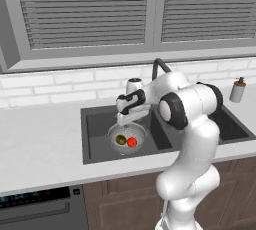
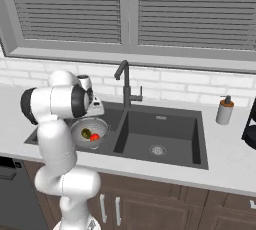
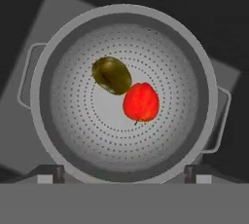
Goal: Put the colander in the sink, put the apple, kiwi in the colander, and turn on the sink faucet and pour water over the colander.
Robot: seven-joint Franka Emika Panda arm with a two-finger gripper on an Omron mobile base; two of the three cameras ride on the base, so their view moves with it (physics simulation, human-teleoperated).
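Right now your gripper (image 3: 124, 173) is hanging over the colander (image 3: 73, 164), looking straight down into it. Its two dark fingertips (image 3: 48, 173) are standing wide apart at the bottom of the hand view, one near each side of the colander's rim, with nothing between them. So the jaws are sitting open and empty, touching neither fruit; whether the tips are grazing the rim you cannot tell from this angle.

The colander (image 1: 140, 133) is sitting in the left basin of the sink (image 1: 95, 144), its two small side handles sticking out to either side in the hand view. Inside it the kiwi (image 3: 112, 75) and the apple (image 3: 141, 102) are lying on the perforated bottom, just off centre, touching each other. Both base views are showing the same pair in the bowl: kiwi (image 1: 120, 139) beside apple (image 1: 132, 142), and kiwi (image 2: 86, 133) beside apple (image 2: 94, 137).

Your arm is reaching forward with the hand (image 1: 131, 105) pointing down above the bowl. The sink faucet (image 2: 125, 84) is standing behind the divider between the two basins, its spout pointing straight out along the divider. No water is visibly running. A soap dispenser (image 2: 224, 110) is standing on the counter (image 2: 230, 154) to the right of the sink.
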